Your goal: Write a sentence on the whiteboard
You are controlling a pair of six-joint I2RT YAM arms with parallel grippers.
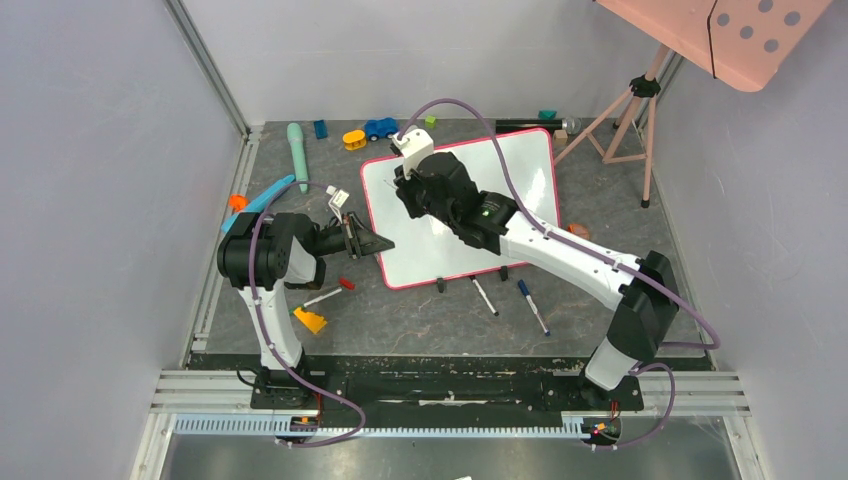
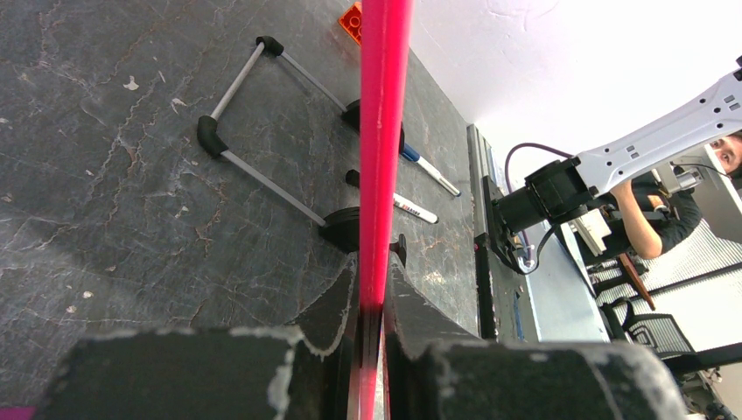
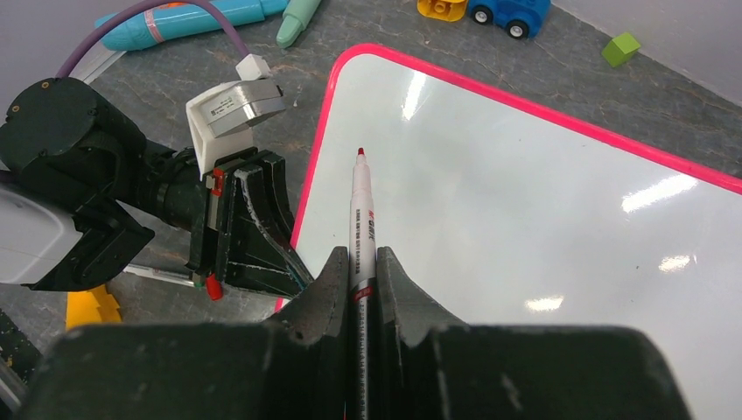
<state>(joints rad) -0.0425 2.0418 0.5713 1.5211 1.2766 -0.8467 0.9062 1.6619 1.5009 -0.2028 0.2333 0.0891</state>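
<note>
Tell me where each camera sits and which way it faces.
Top external: above and behind the bases, looking down at the table; both arms show.
Left wrist: faces along the left claw, shut on the whiteboard by its red frame; the right arm shows beyond.
Right wrist: faces along the right claw, shut on a marker pointed at the whiteboard.
Top external and right wrist both show the left claw on the frame.

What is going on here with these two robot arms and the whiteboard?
The left gripper is clamped on the pink-red frame at the edge of the whiteboard, apparently steadying it. The right gripper holds a red-tipped marker pointed at the board near its left edge. The visible surface looks blank, so no writing shows yet. Whether the tip is touching the board is unclear.
</note>
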